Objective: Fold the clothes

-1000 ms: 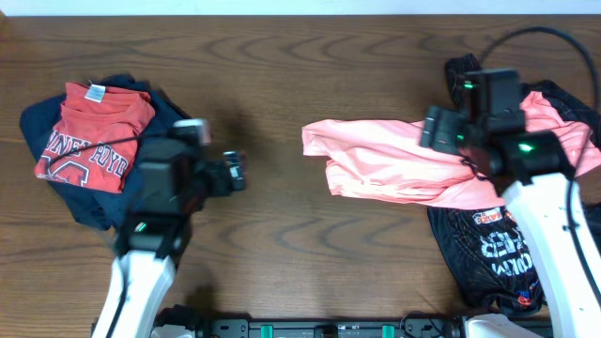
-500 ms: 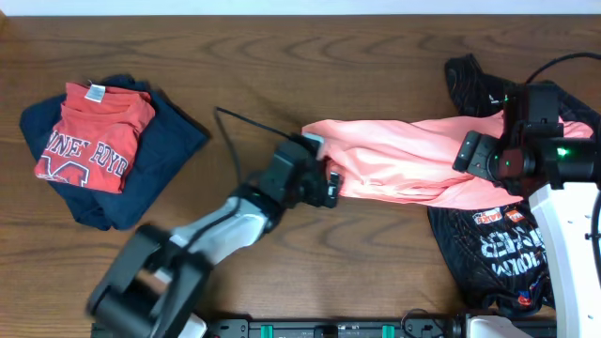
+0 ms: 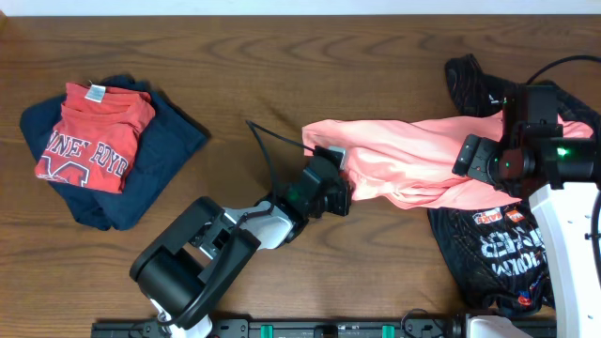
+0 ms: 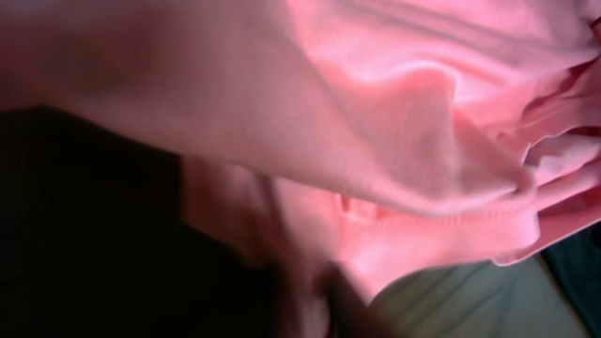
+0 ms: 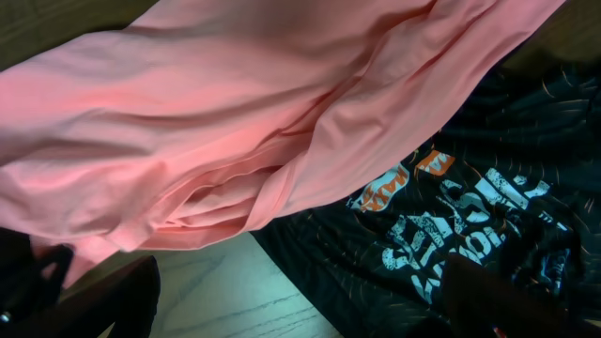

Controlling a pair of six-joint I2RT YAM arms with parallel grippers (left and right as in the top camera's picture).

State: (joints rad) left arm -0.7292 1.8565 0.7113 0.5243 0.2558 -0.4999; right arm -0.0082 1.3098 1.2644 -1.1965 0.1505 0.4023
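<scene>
- left gripper point(image 3: 336, 191): jaws closed on the edge of the salmon-pink t-shirt point(image 3: 404, 155); we see pink cloth bunched right at them.
- right gripper point(image 3: 467, 155): jaws wide, nothing between them; the t-shirt's other end lies just ahead.
- black printed garment point(image 3: 488, 249): just beside the right jaws, partly under the t-shirt.
- red-orange tee point(image 3: 94, 136) on a navy garment point(image 3: 164, 150): well apart from both jaws.

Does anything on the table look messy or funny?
The pink shirt is scrunched into a wrinkly strip, its right end lying over the black clothes. The pile on the left looks neat.
</scene>
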